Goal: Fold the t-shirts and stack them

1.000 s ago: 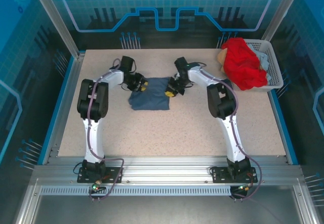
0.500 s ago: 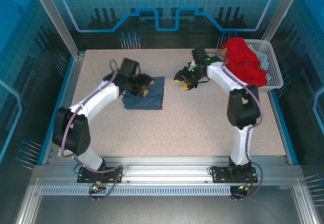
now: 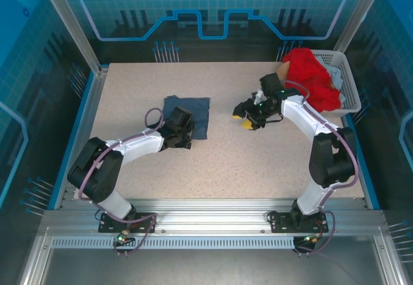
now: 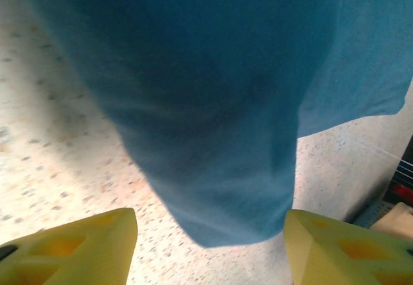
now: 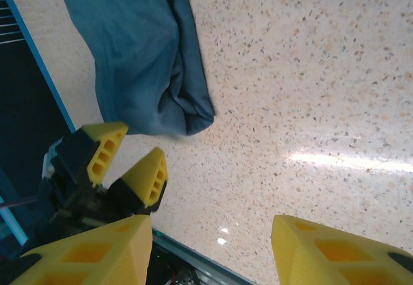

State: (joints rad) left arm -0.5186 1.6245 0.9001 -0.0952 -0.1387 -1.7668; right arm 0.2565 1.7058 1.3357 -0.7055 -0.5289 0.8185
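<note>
The slate-blue t-shirt (image 3: 191, 113) lies folded flat on the table, left of centre. My left gripper (image 3: 182, 133) sits at its near edge, open. In the left wrist view the blue t-shirt (image 4: 213, 91) lies just ahead of the gripper (image 4: 210, 253), with nothing between the yellow fingers (image 4: 71, 249). My right gripper (image 3: 244, 116) is open over bare table to the right of the shirt. Its wrist view shows the blue t-shirt (image 5: 139, 59) apart from the gripper (image 5: 210, 253). The red t-shirt (image 3: 313, 82) is heaped in the basket.
The white perforated basket (image 3: 350, 85) stands at the far right corner, with pale cloth under the red heap. Speckled tabletop (image 3: 245, 162) lies bare in front of the right gripper. The left gripper's yellow fingers (image 5: 126, 162) show in the right wrist view.
Both grippers have opened and let go of the blue shirt. The left one drew back to its near edge, the right one moved off to the right. The shirt still lies folded to about the same size.
</note>
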